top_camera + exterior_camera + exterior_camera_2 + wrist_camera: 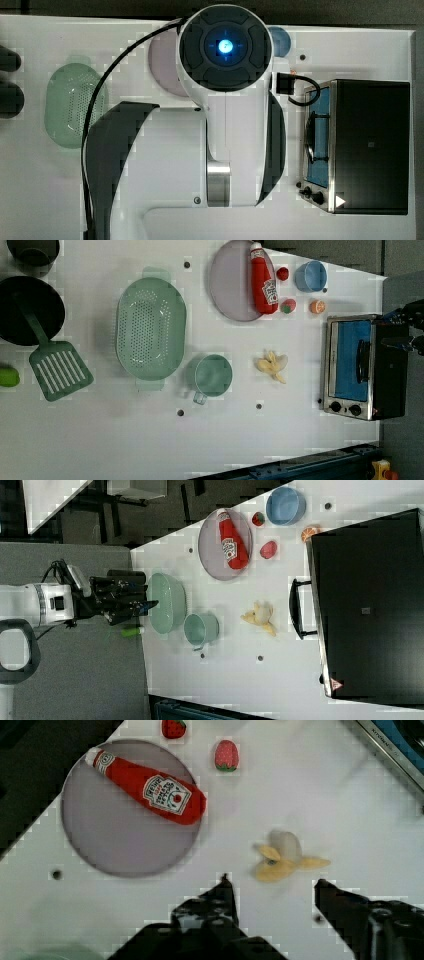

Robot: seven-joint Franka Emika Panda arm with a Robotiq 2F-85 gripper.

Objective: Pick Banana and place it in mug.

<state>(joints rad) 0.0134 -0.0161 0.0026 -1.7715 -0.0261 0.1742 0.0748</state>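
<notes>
The arm (225, 125) hangs high over the table, its fingers (225, 895) spread apart, holding nothing.

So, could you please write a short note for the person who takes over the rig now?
Gripper: fingers open, empty, above the table, not touching anything.
Banana: lies on the table between the mug and the toaster oven, apart from both.
Mug: upright, empty, beside the green colander.
Done: nothing yet; banana not grasped.
Left: lower onto the banana, grasp it, carry it to the mug, release it inside.
</notes>
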